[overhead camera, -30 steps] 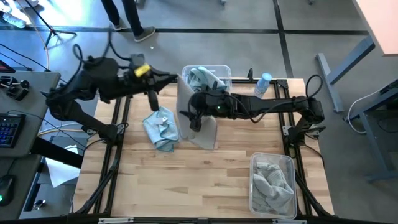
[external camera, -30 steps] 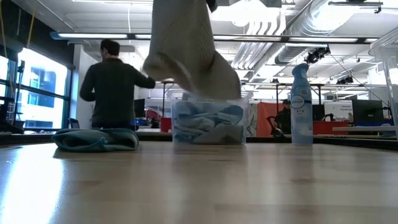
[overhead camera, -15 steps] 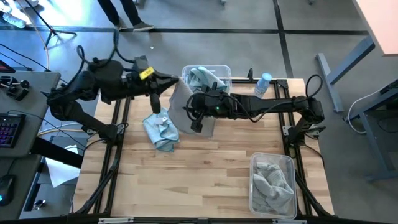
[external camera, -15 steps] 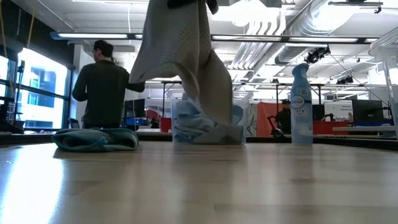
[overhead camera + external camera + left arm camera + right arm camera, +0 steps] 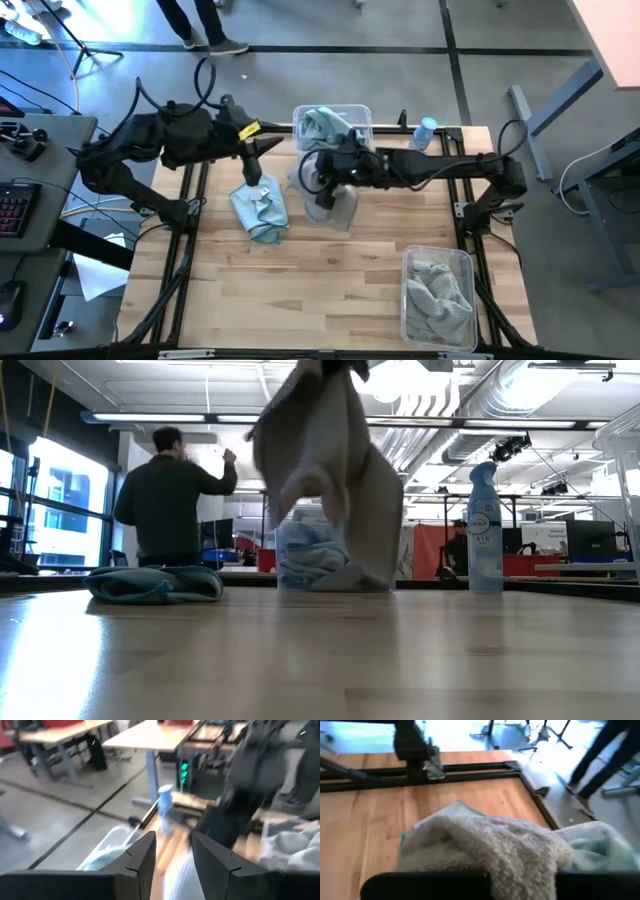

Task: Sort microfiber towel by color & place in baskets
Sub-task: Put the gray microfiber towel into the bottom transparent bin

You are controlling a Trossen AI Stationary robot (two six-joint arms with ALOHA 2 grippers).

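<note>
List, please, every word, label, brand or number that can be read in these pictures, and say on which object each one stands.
No text can be read for certain.
Spray bottle: a printed label with a dark logo, too small to read.
Yellow tag on the left arm: no readable print.
Keyboard beside the table: keys too small to read.
Baskets, towels and table: no print visible.

Open-plan robotics lab, exposed ceiling ducts (image 5: 480,405), strip lights, desks (image 5: 150,737), concrete floor (image 5: 400,25)

Left fingers (image 5: 145,857) apart; spray bottle (image 5: 165,800) beyond
</note>
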